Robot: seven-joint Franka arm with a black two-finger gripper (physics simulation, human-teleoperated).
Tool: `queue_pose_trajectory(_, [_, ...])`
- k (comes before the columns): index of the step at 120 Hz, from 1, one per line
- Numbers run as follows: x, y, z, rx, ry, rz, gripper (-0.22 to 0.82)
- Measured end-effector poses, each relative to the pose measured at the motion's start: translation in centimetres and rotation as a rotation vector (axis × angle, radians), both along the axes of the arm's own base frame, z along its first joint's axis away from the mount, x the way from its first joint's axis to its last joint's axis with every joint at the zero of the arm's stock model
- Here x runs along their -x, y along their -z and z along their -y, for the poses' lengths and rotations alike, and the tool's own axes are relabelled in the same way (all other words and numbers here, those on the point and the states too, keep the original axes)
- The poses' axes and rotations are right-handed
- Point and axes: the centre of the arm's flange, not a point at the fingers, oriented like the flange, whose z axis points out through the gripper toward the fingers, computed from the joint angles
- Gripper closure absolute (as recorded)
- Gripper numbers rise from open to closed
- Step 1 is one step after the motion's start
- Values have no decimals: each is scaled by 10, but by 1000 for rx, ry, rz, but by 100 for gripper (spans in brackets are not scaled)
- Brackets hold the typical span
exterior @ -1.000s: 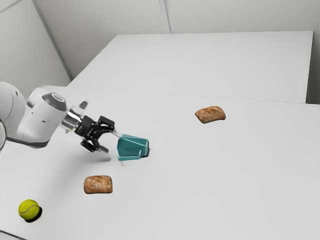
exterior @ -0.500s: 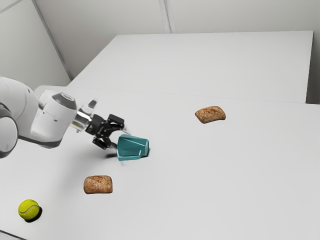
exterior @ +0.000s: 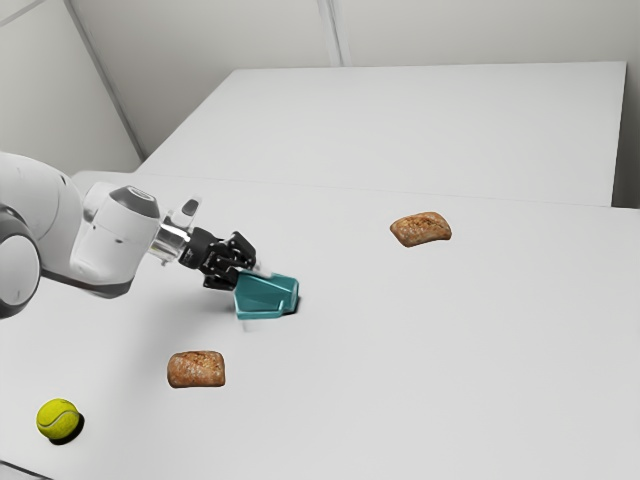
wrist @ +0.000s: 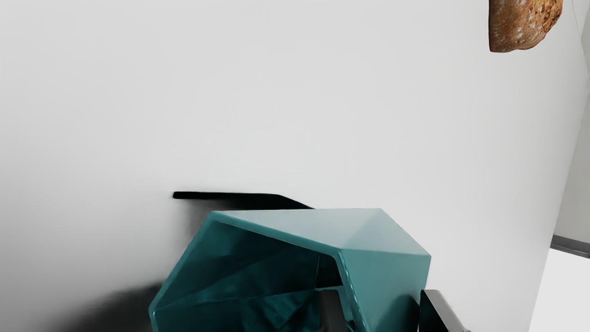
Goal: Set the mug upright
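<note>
The teal mug [exterior: 266, 297] lies on its side on the white table, its opening turned toward the arm. At that opening is the black gripper [exterior: 246, 275], low over the table. In the wrist view one finger of the gripper [wrist: 382, 306] reaches inside the mug [wrist: 387, 272] and the other stands outside its wall. The fingers are apart, with the wall between them and a gap showing, so the gripper looks partly open. The lower parts of the mug are cut off in the wrist view.
One bread roll [exterior: 196, 369] lies near the mug, toward the exterior view's lower left; another roll [exterior: 421, 229] sits farther off to the exterior view's right. A tennis ball [exterior: 58, 419] rests at the exterior view's lower left. White walls rise behind the table [exterior: 450, 370].
My hand has moved toward the exterior view's right, up to the mug, and its fingers have come closer together. The mug looks very slightly shifted or tilted; the rolls and ball are unmoved.
</note>
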Motion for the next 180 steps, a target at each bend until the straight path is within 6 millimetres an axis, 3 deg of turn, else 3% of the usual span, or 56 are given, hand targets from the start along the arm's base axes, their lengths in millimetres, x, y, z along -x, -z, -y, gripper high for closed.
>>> queue_pose_trajectory(41, [-1,-4,1,11,-13,22,72])
queue_pose_trajectory(80, [1,-11,2,29,-22,40,77])
queue_pose_trajectory(112, [3,-31,2,9,6,71,78])
queue_pose_trajectory(147, [3,-62,3,-166,148,102,78])
queue_pose_trajectory(180, [-17,-84,27,-428,323,120,78])
